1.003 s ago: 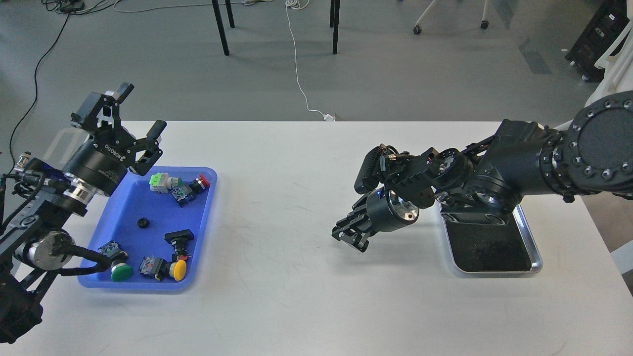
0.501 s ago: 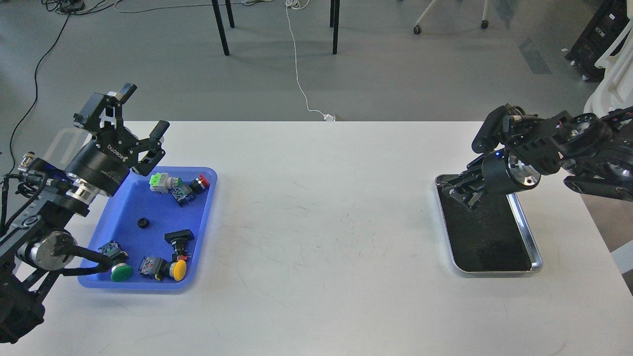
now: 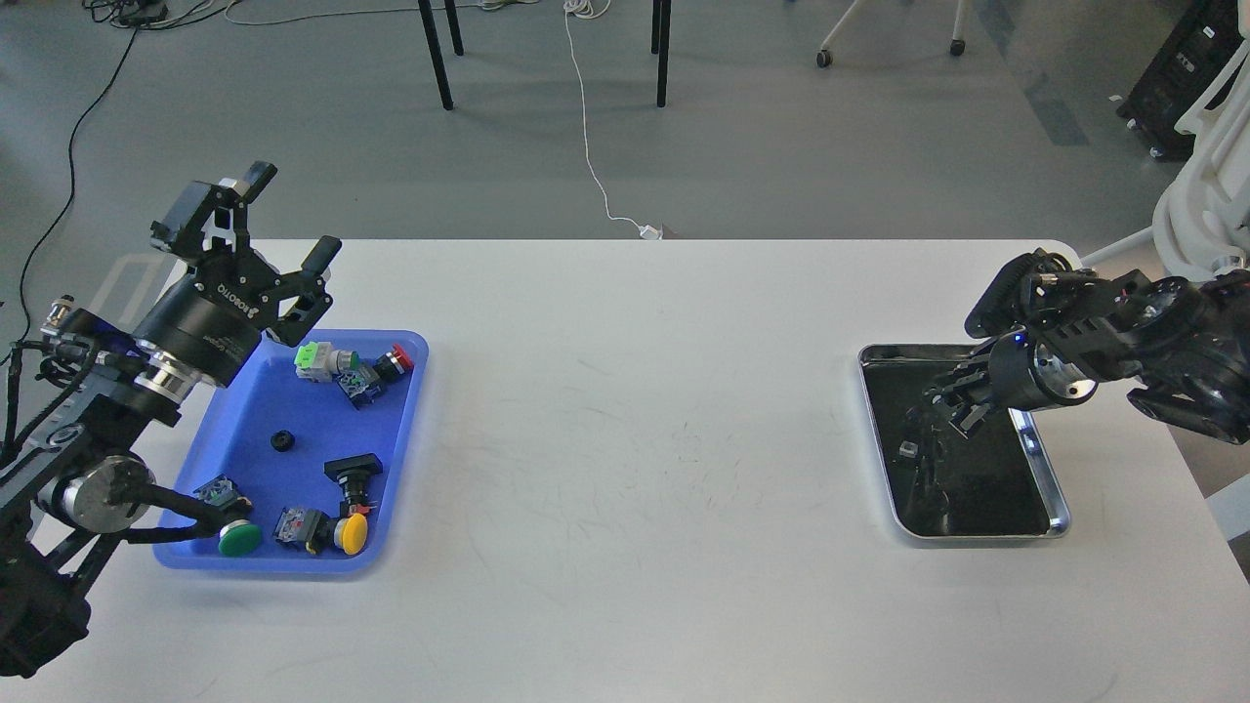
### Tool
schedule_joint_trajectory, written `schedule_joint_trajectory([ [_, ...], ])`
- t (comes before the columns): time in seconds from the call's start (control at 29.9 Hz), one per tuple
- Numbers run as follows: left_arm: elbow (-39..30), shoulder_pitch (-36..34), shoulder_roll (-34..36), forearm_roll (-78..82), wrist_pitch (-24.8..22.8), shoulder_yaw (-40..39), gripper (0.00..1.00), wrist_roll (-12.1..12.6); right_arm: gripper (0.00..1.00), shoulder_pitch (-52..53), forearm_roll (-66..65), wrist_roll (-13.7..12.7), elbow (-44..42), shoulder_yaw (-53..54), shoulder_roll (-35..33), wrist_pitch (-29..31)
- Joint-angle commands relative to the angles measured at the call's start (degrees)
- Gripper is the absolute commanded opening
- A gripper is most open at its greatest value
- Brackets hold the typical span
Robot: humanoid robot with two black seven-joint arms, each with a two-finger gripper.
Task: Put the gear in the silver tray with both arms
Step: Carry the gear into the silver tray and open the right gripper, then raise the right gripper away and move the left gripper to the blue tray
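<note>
The right end effector (image 3: 952, 405) hangs over the far half of the silver tray (image 3: 1045, 469); whether its fingers are parted cannot be told. A small grey patch (image 3: 907, 449), probably a reflection, shows in the tray near the left rim. The left end effector (image 3: 278, 249) gapes wide above the blue tray (image 3: 244, 420). A low pull-out could clip the rim and shove the tray across the worktop (image 3: 625, 469)

Silver tray (image 3: 1039, 459): polished metal rim, glossy black floor with reflections. Blue tray (image 3: 256, 410) at 9 o'clock: smooth semi-gloss plastic. Table (image 3: 625, 410): matt white, faintly scuffed. Arms: matt black housings, bare metal joint rings. Yellow button (image 3: 354, 532) and green button (image 3: 239, 539): glossy plastic caps.
</note>
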Motion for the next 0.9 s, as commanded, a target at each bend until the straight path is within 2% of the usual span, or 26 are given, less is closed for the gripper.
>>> schedule_joint_trajectory([
  [0.0,0.0,0.0,0.2,0.0,0.0,-0.2,0.98,0.0,0.19,-1.0,-0.1,0.0,-0.9,0.0,0.2,0.0],
  [0.07,0.0,0.0,0.3,-0.1,0.0,-0.2,0.98,0.0,0.23,-1.2,0.0,0.0,-0.9,0.0,0.1,-0.1],
  [0.1,0.0,0.0,0.3,-0.1,-0.1,-0.2,0.98,0.0,0.28,-1.2,0.0,0.0,-0.9,0.0,0.1,-0.2],
  [0.17,0.0,0.0,0.3,-0.1,-0.1,-0.2,0.98,0.0,0.46,-1.1,0.0,0.0,-0.7,0.4,0.0,-0.5],
  [0.23,0.0,0.0,0.3,-0.1,-0.1,-0.2,0.98,0.0,0.57,-0.9,0.1,0.0,-0.2,1.2,-0.4,-0.5],
  [0.33,0.0,0.0,0.5,-0.1,-0.2,0.0,0.98,0.0,0.81,-0.4,0.1,0.0,0.5,2.1,-1.1,-0.6],
  [0.4,0.0,0.0,0.7,-0.1,-0.2,0.0,0.98,0.0,0.93,0.3,0.2,0.0,1.6,2.8,-2.4,-0.6],
  [0.57,0.0,0.0,0.9,-0.1,-0.3,-0.1,0.98,-0.3,0.96,3.8,0.3,0.0,6.5,10.2,-6.7,-0.5],
  [0.7,-0.1,0.0,1.1,0.0,-0.2,-0.2,0.98,-0.4,0.97,2.8,4.0,0.0,9.6,23.6,-11.1,-0.4],
  [0.87,-2.3,0.0,2.8,0.7,-0.2,-0.1,0.98,-0.8,0.97,-10.3,22.0,0.0,14.0,45.6,-14.2,-0.2],
])
